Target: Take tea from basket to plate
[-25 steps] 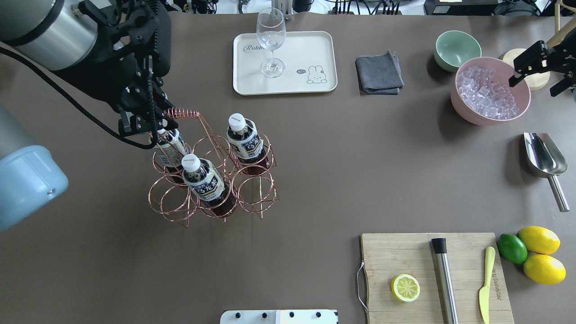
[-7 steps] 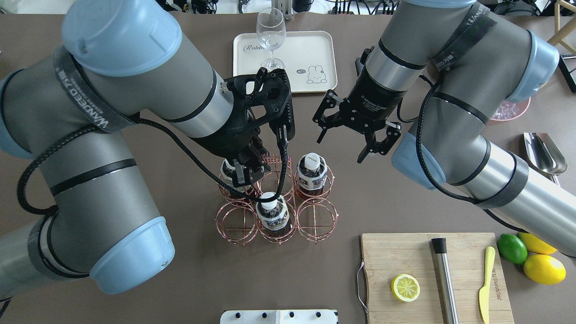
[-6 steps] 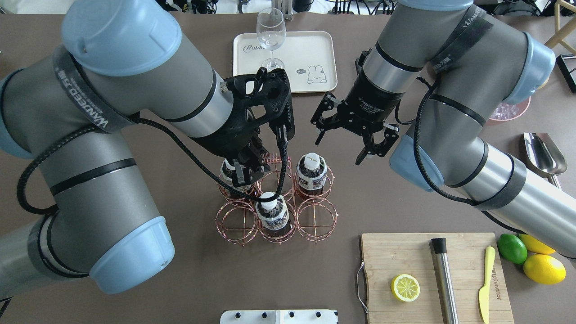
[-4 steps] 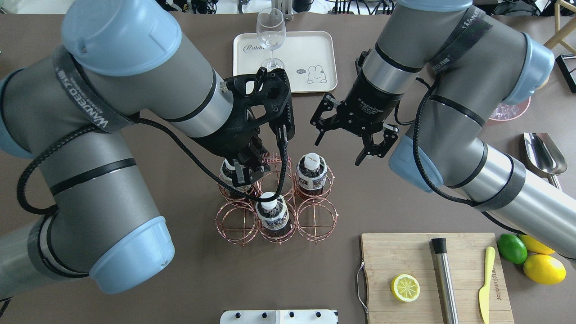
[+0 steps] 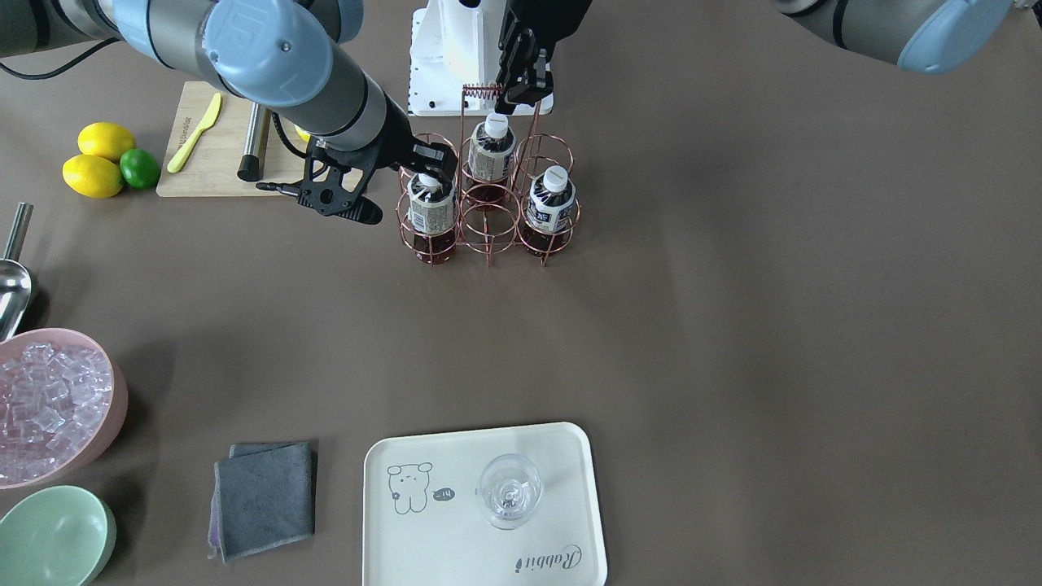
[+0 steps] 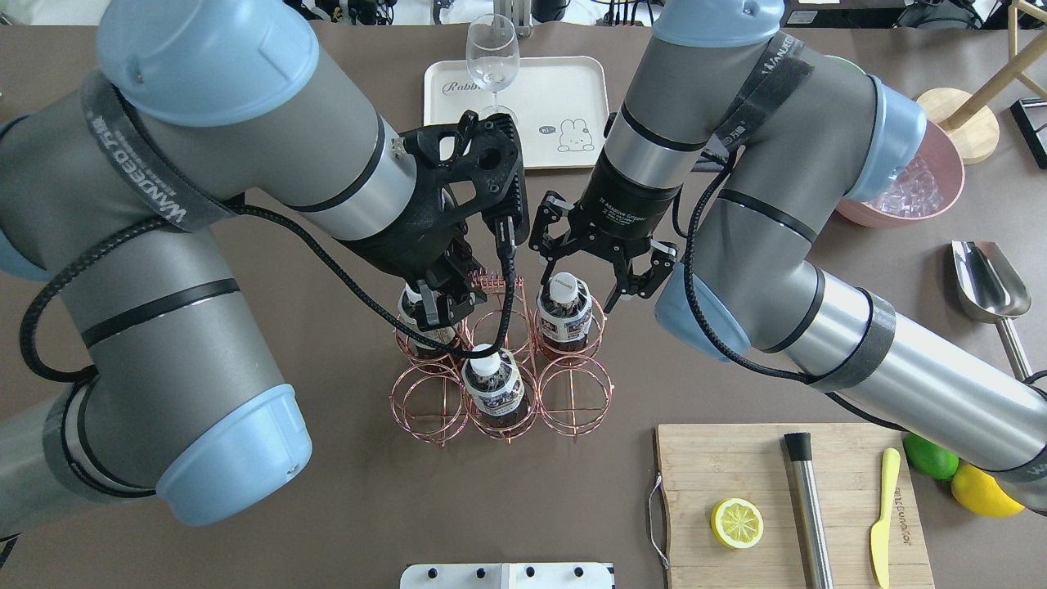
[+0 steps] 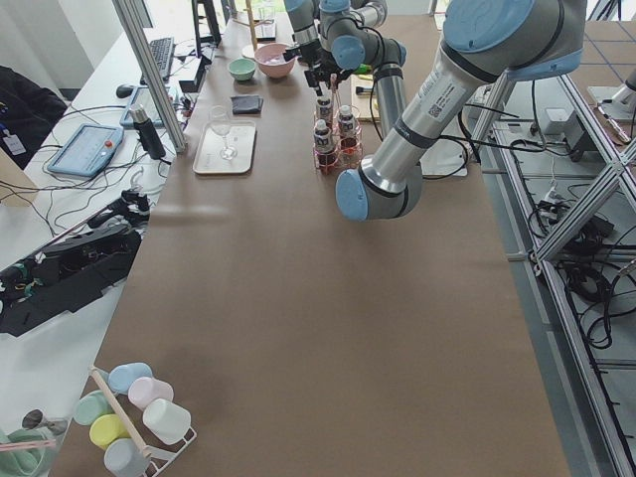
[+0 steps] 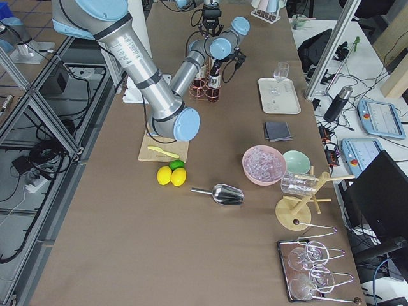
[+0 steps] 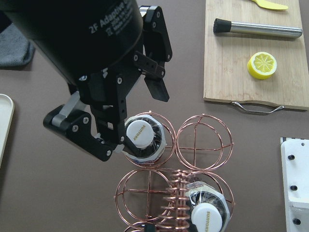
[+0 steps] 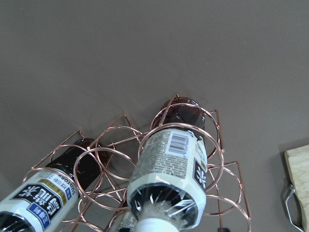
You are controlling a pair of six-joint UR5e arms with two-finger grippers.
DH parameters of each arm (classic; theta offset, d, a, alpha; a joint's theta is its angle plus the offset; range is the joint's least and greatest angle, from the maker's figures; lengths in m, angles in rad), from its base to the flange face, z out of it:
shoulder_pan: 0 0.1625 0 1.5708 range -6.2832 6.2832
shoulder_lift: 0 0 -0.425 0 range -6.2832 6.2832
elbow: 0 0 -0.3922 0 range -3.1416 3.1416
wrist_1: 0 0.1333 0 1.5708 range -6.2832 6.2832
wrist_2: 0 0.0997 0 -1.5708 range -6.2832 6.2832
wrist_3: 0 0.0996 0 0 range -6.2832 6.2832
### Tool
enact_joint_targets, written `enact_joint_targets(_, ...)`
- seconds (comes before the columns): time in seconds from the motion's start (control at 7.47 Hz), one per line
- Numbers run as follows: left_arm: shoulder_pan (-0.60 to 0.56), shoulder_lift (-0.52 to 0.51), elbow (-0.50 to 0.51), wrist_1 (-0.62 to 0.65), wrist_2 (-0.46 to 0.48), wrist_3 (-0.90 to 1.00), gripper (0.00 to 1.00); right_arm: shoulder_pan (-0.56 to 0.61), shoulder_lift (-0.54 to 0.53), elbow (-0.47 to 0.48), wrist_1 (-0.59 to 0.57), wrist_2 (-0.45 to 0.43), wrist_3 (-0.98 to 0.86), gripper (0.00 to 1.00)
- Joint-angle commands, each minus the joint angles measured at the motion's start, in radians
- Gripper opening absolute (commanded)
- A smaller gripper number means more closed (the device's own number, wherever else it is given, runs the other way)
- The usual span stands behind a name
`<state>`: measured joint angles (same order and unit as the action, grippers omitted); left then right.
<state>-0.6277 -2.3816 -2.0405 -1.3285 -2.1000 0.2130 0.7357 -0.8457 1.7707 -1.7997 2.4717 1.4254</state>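
Observation:
The copper wire basket (image 6: 393, 400) stands mid-table with three tea bottles in its rings. My left gripper (image 6: 451, 301) is shut on its coiled handle (image 5: 482, 91). My right gripper (image 6: 586, 263) is open, its fingers (image 9: 155, 90) on either side of the white cap of the back right tea bottle (image 6: 564, 309), without closing on it. That bottle also shows in the front view (image 5: 430, 208) and in the right wrist view (image 10: 169, 174). The cream plate (image 6: 564, 90) lies beyond the basket and carries a wine glass (image 6: 492, 74).
A cutting board (image 6: 736, 466) with a lemon half, a muddler and a yellow knife is at the front right. A pink bowl of ice (image 6: 908, 192), a metal scoop (image 6: 986, 282), a grey cloth (image 5: 264, 496) and a green bowl (image 5: 53, 533) lie to the right.
The left gripper carried the basket rightward to mid-table earlier. The right gripper moved left until its open fingers flank the back right bottle's cap.

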Motion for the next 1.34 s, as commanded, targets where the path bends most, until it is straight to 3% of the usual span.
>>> enact_joint_targets(0.0,-0.001,0.001,0.0,0.002,0.0,0.0,0.0,-0.001,0.0,-0.003,0.014,-0.003,0.0,0.52)
enact_joint_targets(0.27,-0.001,0.001,-0.001,0.002,0.0,0.0,0.0,-0.002,0.002,-0.004,0.014,-0.007,0.0,0.52)
enact_joint_targets(0.4,-0.001,0.001,-0.001,0.002,0.0,0.0,0.0,-0.001,0.004,-0.004,0.022,-0.01,0.0,0.35)
enact_joint_targets(0.54,-0.001,0.001,-0.001,0.002,0.0,0.0,0.0,-0.001,0.004,-0.007,0.028,-0.01,0.0,0.08)
enact_joint_targets(0.67,-0.001,0.001,-0.003,0.002,0.0,0.0,0.0,-0.001,0.004,-0.005,0.036,-0.008,0.001,0.0)
enact_joint_targets(1.07,-0.004,0.001,-0.006,0.005,0.0,0.0,0.0,0.048,0.008,0.024,0.03,0.018,0.003,0.0)
enact_joint_targets(1.21,-0.012,0.001,-0.007,0.005,-0.001,0.002,0.0,0.088,0.011,0.039,0.011,0.064,0.003,0.0)
